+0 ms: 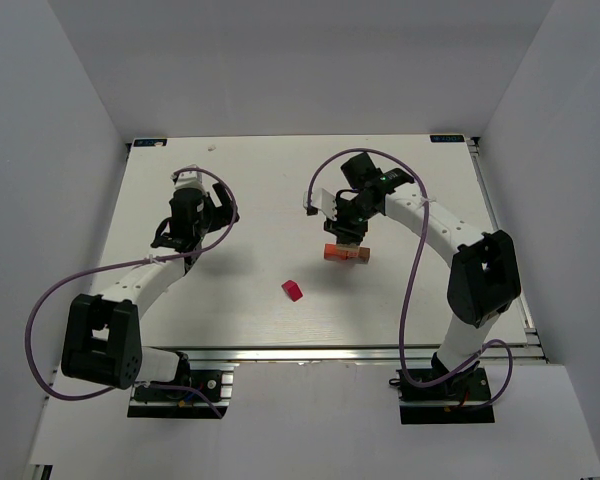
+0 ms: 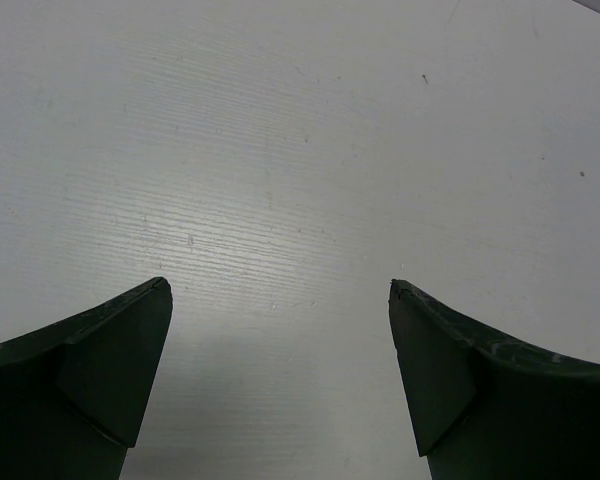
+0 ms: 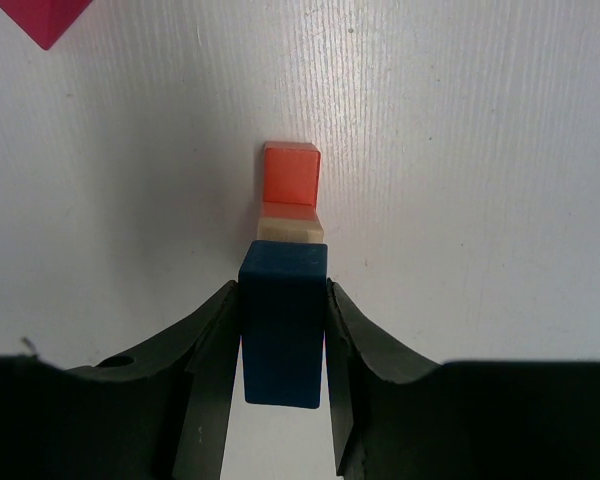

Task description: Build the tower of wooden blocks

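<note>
Blue matte rectangular block (image 3: 282, 320) | gripped by right jaws | grained white table (image 3: 480, 150)

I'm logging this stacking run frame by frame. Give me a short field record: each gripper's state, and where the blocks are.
left gripper: open, empty, over bare table
right gripper: shut on blue block
placed blocks: orange-red block and tan block adjoining, just past the blue block; contact with it unclear
loose block: magenta-red block alone on the table, left of them in the top view
</note>
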